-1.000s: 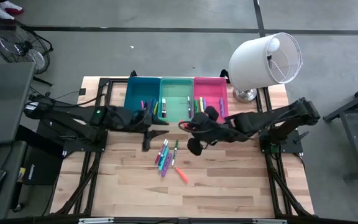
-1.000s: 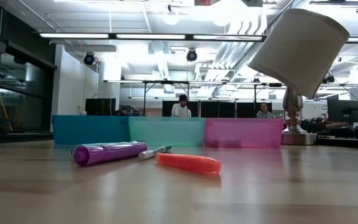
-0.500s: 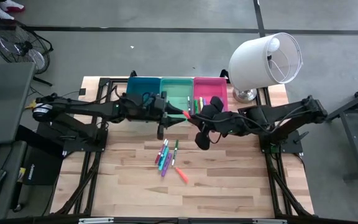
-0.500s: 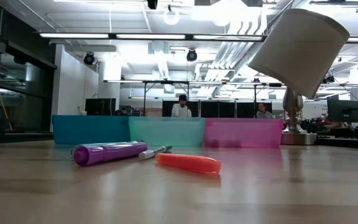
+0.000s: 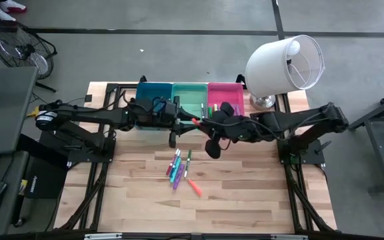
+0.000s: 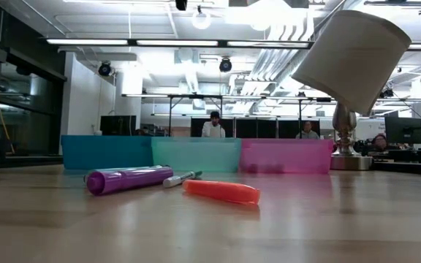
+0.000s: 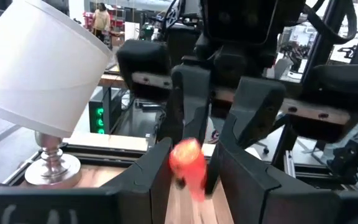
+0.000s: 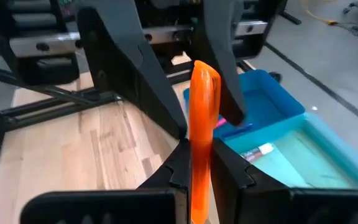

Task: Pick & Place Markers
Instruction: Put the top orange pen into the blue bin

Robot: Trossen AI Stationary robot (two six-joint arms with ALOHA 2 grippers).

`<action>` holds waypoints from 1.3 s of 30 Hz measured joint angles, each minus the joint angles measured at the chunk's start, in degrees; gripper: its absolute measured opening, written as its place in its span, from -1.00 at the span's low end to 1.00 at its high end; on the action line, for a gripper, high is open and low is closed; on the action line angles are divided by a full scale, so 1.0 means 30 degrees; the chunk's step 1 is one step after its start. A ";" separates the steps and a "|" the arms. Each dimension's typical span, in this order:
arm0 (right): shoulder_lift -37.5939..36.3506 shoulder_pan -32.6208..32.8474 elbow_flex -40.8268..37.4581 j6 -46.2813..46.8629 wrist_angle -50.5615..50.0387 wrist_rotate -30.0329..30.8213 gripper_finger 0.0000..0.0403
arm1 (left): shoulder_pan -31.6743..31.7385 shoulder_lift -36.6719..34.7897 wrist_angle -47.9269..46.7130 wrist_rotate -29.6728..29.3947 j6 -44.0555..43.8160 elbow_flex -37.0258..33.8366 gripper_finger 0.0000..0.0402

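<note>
A held orange marker [image 5: 195,122] hangs in the air between my two grippers, above the near edge of the mint green bin [image 5: 189,100]. My right gripper [image 8: 202,171] is shut on it. My left gripper [image 7: 190,177] faces it from the table's left, open. Its fingers stand on either side of the marker's free end [image 7: 186,158]; whether they touch it I cannot tell. Several loose markers [image 5: 177,167] lie flat on the table, with another orange one [image 5: 195,187] nearer. The low view shows a purple marker [image 6: 126,179] and the orange one [image 6: 221,191]. My right gripper pinches the held orange marker [image 8: 201,155] between its two fingers. It comes in slanting down from the table's right. The marker runs on forward past the fingertips, with its free end [image 8: 204,71] pointing toward my left gripper. It is lifted clear of the table and the bins.
The blue bin [image 5: 153,107], the mint green bin and the pink bin [image 5: 225,100] stand side by side at the far edge, with markers inside. A white-shaded lamp [image 5: 285,63] stands at the far right corner. Bare wood lies near the loose markers.
My left gripper has moved right and toward the far edge, up to the right gripper, and now brackets the marker's free end. My right gripper, holding the orange marker throughout, has shifted slightly up and toward the far edge. The markers on the table have stayed put.
</note>
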 joint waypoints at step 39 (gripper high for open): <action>0.0383 -0.0315 -0.0009 -0.0497 0.0978 -0.0094 -0.88 | -0.0007 -0.0015 -0.0312 0.0351 0.0079 0.0007 -0.76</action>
